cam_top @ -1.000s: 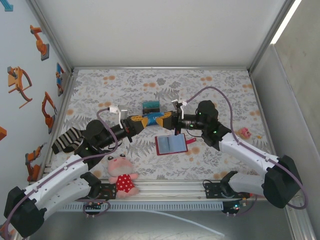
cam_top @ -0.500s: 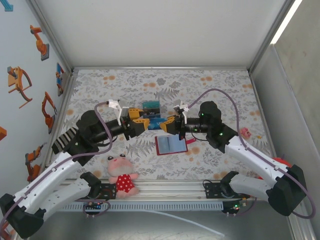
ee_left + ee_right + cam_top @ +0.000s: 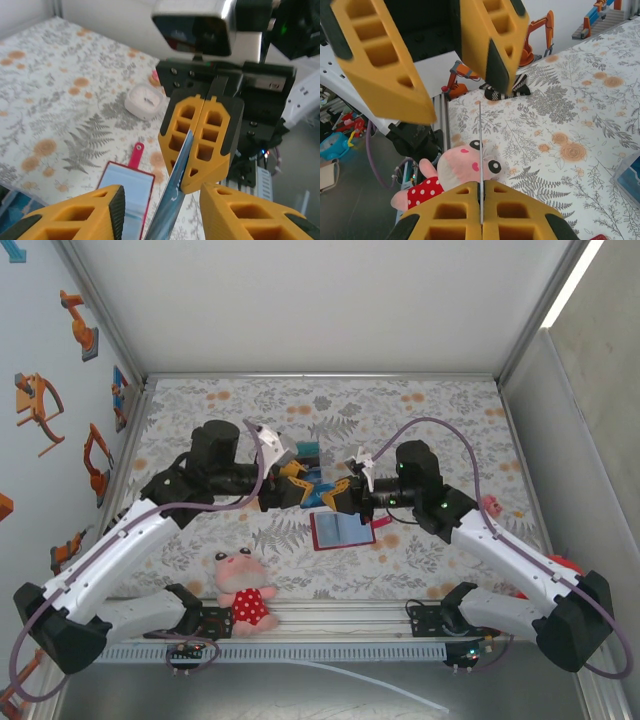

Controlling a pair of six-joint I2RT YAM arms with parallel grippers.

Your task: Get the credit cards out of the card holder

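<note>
Top external: the red folding card holder (image 3: 342, 530) lies open and flat on the floral tablecloth (image 3: 420, 420), and both arms meet just past its far edge. The right gripper (image 3: 335, 496) is clamped on a thin blue credit card (image 3: 319, 491), held in the air over that far edge. The left gripper (image 3: 298, 487) faces it from the holder's far-left, jaws spread and gripping nothing. A clear box with blue-teal contents stands on the cloth beyond the holder, partly under the left wrist. A pink plush pig in a red dotted dress (image 3: 243, 592) sits near-left of the holder.

Left wrist: the left gripper (image 3: 160, 210) has its yellow fingers wide apart. The credit card (image 3: 176, 197) runs edge-on through the gap (no contact that I can see). The right gripper (image 3: 200, 145) is pinched tight on the card's far end. The card holder (image 3: 125, 192) is on the cloth below, tab pointing away.

Right wrist: the right gripper (image 3: 481, 186) is closed flat on the credit card (image 3: 480, 145), a thin vertical line here. The left gripper (image 3: 462, 100) straddles the card's free end, open. The plush pig (image 3: 457, 167) is behind.

Risks: this looks like a hand-over. If the right lets go before the left closes, the card drops, maybe back onto the holder. If the left closes off-centre, the thin card could twist or flex out of the pinch.

Writing: none readable. The whitish marks on the card are too small to make out.
</note>
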